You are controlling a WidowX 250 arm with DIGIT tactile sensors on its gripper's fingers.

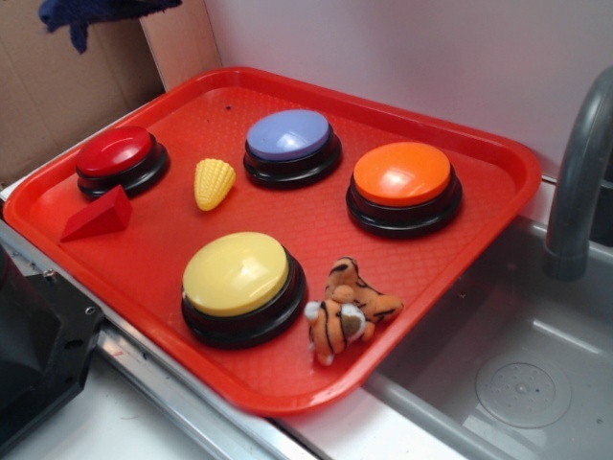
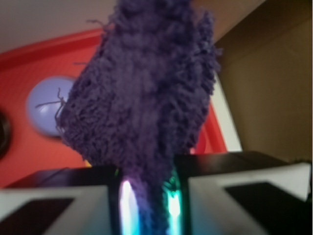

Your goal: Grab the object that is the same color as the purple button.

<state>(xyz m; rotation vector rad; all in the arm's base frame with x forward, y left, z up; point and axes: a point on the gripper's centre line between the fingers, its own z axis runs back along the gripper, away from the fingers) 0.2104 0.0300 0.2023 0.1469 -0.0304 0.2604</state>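
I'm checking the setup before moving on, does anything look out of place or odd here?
Only the purple rag: it is not on the red tray but hangs clamped between the gripper fingers, visible at the exterior view's top-left edge. The tiger toy lies on its side. Nothing looks spilled or damaged.

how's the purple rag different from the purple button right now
The rag is dark navy-purple, fuzzy and limp; the purple button is a pale lavender, smooth, hard-looking dome on a black base. The rag hangs pinched in the tool, lifted off the red tray; the button sits flat on that tray. The two share only a purple hue.
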